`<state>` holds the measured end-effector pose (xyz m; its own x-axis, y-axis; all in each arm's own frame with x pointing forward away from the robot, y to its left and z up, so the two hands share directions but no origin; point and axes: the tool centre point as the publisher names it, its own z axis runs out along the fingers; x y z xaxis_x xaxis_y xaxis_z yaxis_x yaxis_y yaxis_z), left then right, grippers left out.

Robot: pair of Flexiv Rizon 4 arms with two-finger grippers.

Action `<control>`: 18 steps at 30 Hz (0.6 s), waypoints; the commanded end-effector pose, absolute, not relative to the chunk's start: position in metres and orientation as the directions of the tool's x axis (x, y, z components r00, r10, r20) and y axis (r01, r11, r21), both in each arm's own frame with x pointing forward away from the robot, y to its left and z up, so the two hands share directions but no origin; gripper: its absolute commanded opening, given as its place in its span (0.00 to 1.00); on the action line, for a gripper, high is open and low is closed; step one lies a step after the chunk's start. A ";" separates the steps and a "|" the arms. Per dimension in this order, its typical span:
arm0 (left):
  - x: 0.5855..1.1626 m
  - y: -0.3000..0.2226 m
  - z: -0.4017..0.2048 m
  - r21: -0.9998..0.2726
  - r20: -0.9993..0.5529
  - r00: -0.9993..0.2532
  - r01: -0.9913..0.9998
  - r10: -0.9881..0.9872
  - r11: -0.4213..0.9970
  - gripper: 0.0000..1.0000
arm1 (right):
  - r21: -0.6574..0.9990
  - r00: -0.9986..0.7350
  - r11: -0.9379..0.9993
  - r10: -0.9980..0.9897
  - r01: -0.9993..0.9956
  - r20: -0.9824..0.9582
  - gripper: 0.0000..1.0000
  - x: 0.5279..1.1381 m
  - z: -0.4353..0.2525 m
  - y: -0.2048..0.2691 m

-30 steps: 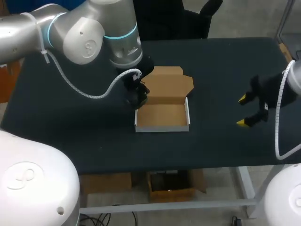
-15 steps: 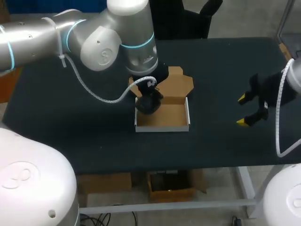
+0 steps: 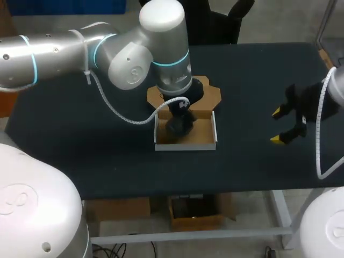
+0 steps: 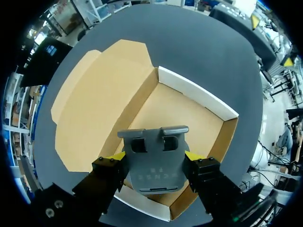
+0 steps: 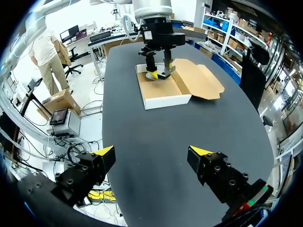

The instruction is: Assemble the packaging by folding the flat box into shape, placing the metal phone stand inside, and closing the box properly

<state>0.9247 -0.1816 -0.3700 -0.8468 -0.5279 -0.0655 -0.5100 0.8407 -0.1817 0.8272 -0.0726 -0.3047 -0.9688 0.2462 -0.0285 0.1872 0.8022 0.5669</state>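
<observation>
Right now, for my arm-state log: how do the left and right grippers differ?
The left gripper is shut on the stand; the right gripper is open and empty. The left gripper hangs over the open box; the right gripper sits away from it, above the table. Both have yellow fingertips.
</observation>
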 end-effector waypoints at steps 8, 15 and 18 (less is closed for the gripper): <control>0.931 -0.192 -0.389 -0.165 -0.060 -0.853 -0.504 -0.519 0.848 0.00 | 0.570 -0.970 0.800 0.243 0.185 -0.026 1.00 0.828 -0.304 -0.074; 0.932 -0.193 -0.394 -0.151 -0.067 -0.855 -0.501 -0.515 0.852 0.00 | 0.570 -0.970 0.800 0.243 0.185 -0.026 1.00 0.828 -0.304 -0.074; 0.932 -0.193 -0.395 -0.148 -0.077 -0.854 -0.501 -0.515 0.853 0.73 | 0.570 -0.970 0.800 0.243 0.185 -0.026 1.00 0.828 -0.304 -0.074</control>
<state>0.9315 -0.1891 -0.3950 -0.8562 -0.5119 -0.0690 -0.4975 0.8532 -0.1565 0.8276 -0.0733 -0.3046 -0.9693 0.2442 -0.0270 0.1860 0.8014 0.5685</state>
